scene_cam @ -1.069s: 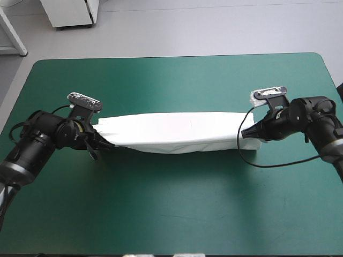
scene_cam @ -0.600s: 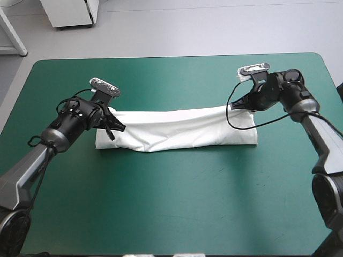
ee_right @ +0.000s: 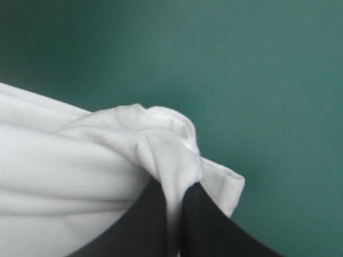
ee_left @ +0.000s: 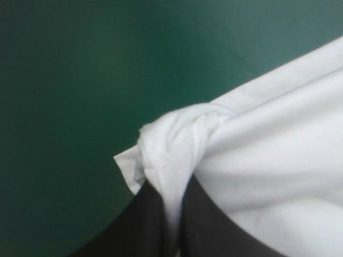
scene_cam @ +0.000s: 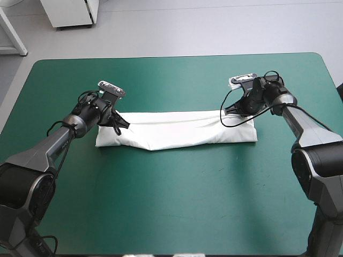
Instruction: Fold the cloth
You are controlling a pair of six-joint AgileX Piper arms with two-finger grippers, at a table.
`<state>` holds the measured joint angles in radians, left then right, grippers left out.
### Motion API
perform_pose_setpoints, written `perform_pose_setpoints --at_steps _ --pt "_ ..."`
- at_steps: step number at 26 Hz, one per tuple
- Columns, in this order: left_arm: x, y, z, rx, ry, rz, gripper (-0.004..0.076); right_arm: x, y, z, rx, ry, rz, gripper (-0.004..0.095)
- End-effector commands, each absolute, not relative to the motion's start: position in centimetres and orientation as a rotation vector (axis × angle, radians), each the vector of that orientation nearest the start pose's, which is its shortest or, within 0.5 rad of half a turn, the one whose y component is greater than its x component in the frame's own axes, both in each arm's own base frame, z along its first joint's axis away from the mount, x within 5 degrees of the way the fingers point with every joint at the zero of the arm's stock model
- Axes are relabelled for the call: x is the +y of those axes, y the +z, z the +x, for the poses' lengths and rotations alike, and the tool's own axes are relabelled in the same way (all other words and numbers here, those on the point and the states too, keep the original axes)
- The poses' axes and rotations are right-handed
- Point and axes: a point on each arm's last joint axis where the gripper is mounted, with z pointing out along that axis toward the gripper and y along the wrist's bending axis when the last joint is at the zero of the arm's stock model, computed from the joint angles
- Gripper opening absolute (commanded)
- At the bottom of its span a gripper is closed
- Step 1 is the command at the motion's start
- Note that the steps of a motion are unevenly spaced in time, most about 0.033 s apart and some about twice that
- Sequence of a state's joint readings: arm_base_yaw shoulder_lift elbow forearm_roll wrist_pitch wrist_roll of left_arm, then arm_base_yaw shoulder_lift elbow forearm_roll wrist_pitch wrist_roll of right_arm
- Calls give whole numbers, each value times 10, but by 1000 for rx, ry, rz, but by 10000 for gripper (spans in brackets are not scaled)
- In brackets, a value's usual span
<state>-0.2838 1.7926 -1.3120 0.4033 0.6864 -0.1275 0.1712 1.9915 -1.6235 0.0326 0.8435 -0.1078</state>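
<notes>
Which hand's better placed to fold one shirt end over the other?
Left, marginally: left hand and right hand both pinch the T-shirt at its far edge, but left grips nearer an end.

T-shirt [scene_cam: 177, 131]: plain white | cover [scene_cam: 171, 203]: plain teal-green | jaws: black

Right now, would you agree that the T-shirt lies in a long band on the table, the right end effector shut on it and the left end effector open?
Not quite: the left end effector is also shut on the T-shirt, as the left wrist view shows. The rest stands: a long band on the table, the right end effector shut on it.
</notes>
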Motion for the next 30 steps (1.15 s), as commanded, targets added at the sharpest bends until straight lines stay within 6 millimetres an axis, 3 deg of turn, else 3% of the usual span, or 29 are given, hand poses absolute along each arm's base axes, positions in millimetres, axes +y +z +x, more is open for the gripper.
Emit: perform_pose_setpoints --at_steps 1,4,7,10,13,18,22,27,30 --pt "-81 279 373 2473 316 462 0 74 280 427 2588 45 -389 26" --pt "-80 292 373 2491 334 462 71 74 296 425 2589 52 -389 159" --pt "-78 313 371 2474 353 456 202 74 317 418 2543 57 -393 359" --pt "-76 325 368 2468 368 458 288 70 331 409 2526 27 -404 478" --pt "-71 340 355 2519 379 416 322 63 363 389 2479 -33 -393 503" --pt "-77 372 324 2532 168 364 322 51 410 349 2398 -105 -360 504" --pt "-100 398 299 2408 -52 506 274 36 430 313 2352 -212 -293 497" --pt "-131 411 281 2290 -231 668 -6 17 433 269 2333 -353 -213 491" --pt "-148 409 283 2244 -333 715 -4 12 427 252 2348 -386 -187 490"
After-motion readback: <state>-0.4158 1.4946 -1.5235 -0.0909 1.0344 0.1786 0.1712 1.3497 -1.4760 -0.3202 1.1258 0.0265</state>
